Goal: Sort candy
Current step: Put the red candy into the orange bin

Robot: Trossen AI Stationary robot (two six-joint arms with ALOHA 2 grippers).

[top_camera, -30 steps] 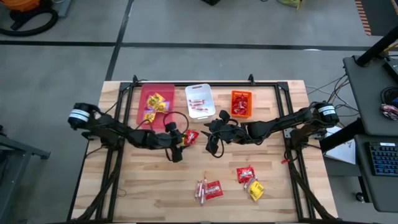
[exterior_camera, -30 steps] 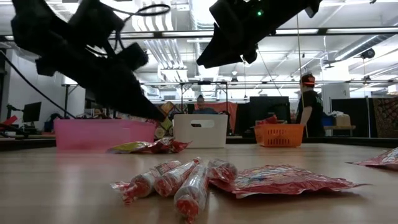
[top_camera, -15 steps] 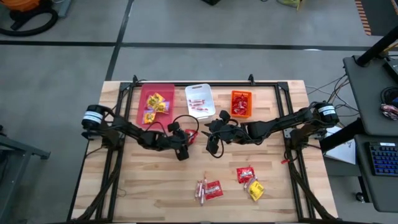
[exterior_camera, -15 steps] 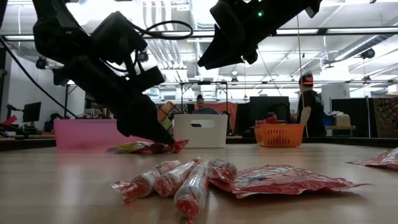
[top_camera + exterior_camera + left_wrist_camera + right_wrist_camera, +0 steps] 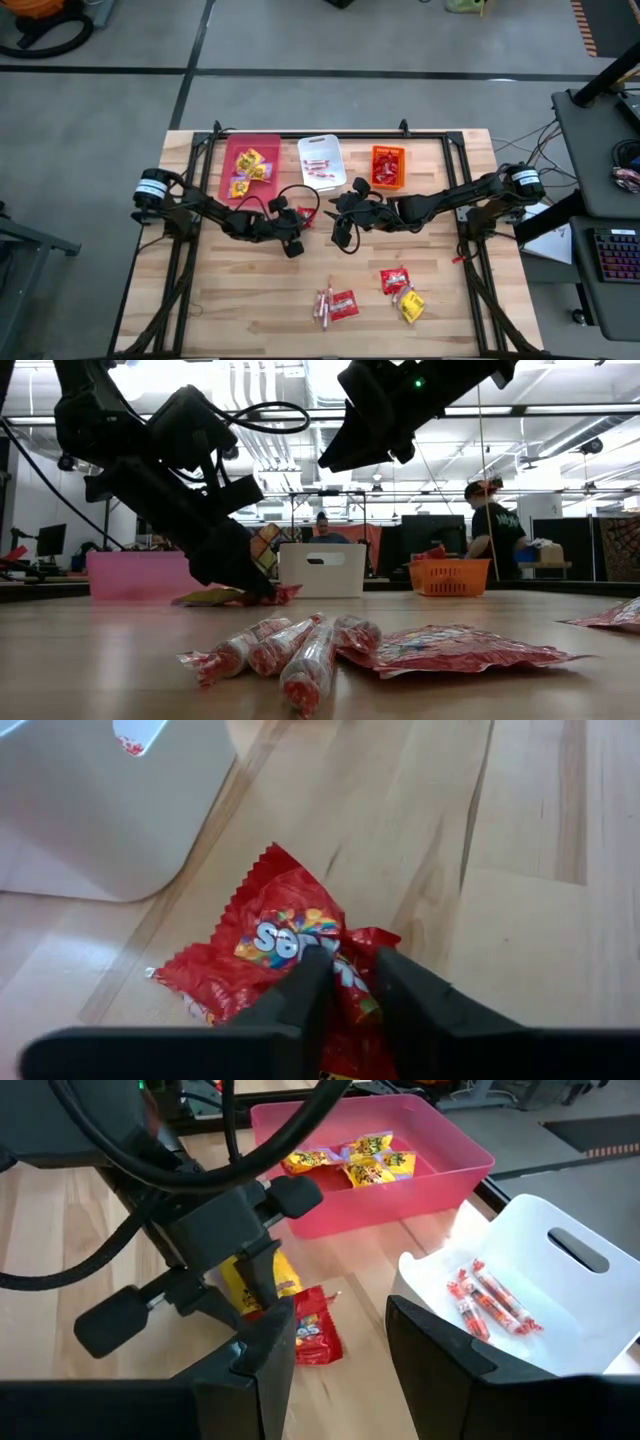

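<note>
A red candy packet (image 5: 275, 945) lies flat on the table just in front of the white bin (image 5: 320, 162). My left gripper (image 5: 352, 965) is down on it and shut on it. A yellow packet (image 5: 262, 1283) lies on the table right beside it. My right gripper (image 5: 340, 1342) hangs open above the table, right of the left one (image 5: 297, 222), with nothing between its fingers. More candy lies near the front edge: pinkish-red sticks (image 5: 324, 304), red packets (image 5: 394, 280) and a yellow packet (image 5: 411, 306). My left gripper pinches a bunched-up part of the red packet (image 5: 350, 990) between its two fingers (image 5: 308, 988). The fingers come slanting down from the table's left side. The rest of the packet (image 5: 260, 935) still lies on the wood.
Three bins stand in a row at the far edge: pink (image 5: 250, 165) with yellow packets, white with sticks (image 5: 490, 1302), orange (image 5: 388, 167) with red packets. People stand in the room beyond the table (image 5: 492, 530). Bare wood stretches along the near left.
My left gripper has gone toward the table's right edge and down, ending with its tips at the red packet in front of the white bin. My right arm has kept still.
</note>
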